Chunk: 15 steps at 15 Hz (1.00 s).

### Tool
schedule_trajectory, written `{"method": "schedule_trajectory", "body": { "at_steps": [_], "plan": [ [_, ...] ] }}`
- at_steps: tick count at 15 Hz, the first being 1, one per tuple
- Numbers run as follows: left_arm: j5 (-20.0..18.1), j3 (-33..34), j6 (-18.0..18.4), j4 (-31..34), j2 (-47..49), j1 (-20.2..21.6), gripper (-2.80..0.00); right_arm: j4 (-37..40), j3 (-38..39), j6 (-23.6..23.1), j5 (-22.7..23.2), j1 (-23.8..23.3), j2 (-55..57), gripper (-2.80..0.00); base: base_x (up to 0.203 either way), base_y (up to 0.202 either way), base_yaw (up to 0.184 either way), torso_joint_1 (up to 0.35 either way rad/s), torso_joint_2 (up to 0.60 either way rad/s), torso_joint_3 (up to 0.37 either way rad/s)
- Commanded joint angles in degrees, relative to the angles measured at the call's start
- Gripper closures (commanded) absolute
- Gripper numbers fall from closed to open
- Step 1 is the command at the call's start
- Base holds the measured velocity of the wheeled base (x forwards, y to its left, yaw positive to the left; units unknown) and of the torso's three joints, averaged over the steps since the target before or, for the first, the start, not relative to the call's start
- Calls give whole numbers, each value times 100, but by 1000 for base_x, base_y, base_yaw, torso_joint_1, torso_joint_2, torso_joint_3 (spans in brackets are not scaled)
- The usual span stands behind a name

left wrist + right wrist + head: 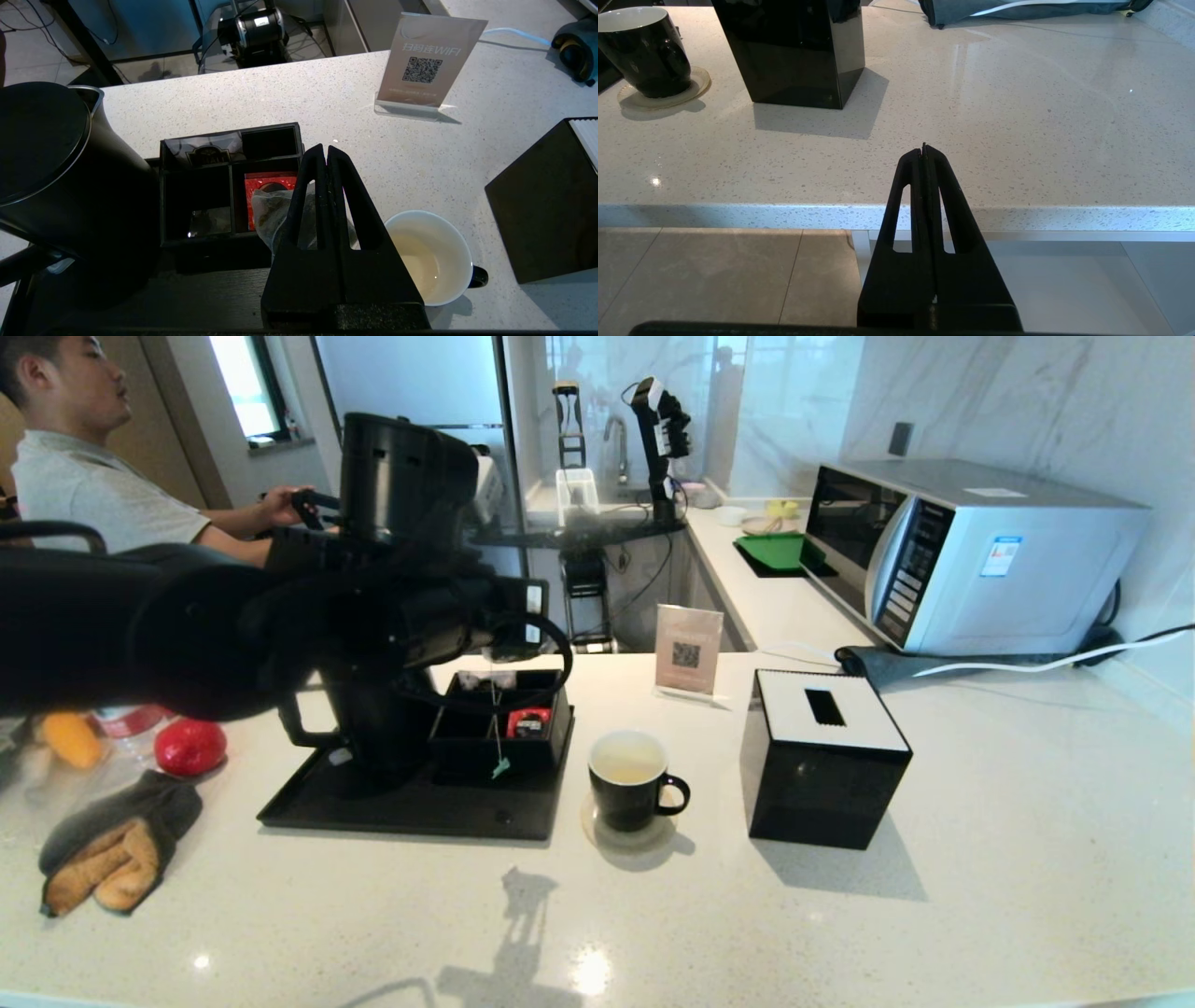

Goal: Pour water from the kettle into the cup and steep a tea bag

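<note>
So the left claw (327, 151) is up above the black organizer box (231, 186), fingers pressed together, and the tea bag (275, 212) hangs right under it: a see-through mesh pouch with dark leaves inside. In the head view you can see the thin white string dropping down with its tiny green tag (501, 767) dangling in front of the box. I'd say the claw is pinching the string, though the exact contact spot is hidden behind the fingers, so take that with a grain of salt.

The cup (630, 791) is a small glossy black mug with a white inside, sitting on a round coaster (624, 835) on the tabletop (840, 915), just beside the black tray (411, 807). Its little ear handle points toward the black tissue box (822, 756). There's water (418, 270) in it already, pale yellowish against the white, filling it only partway.

The kettle (51, 172) stands upright on the tray, next to the organizer box, lid closed, matte black and way bigger than the mug. A red packet (266, 184) sits in one compartment of the box.

The right claw (923, 150) is parked low off the front edge of the tabletop, fingers closed on nothing.
</note>
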Motion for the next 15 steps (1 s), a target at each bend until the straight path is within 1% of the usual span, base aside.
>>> {"method": "schedule_trajectory", "body": {
  "at_steps": [1, 9, 15],
  "plan": [
    [17, 43, -11, 5, -88, 2, 0, 6, 5, -2, 1, 2, 7, 0, 0, 0, 0, 0, 0, 0],
    [9, 192, -2, 14, -106, 10, 0, 5, -4, -4, 1, 2, 7, 0, 0, 0, 0, 0, 0, 0],
    [9, 209, -20, 14, -122, -24, 0, -3, 5, -157, 9, 2, 7, 0, 0, 0, 0, 0, 0, 0]
  ]
}}
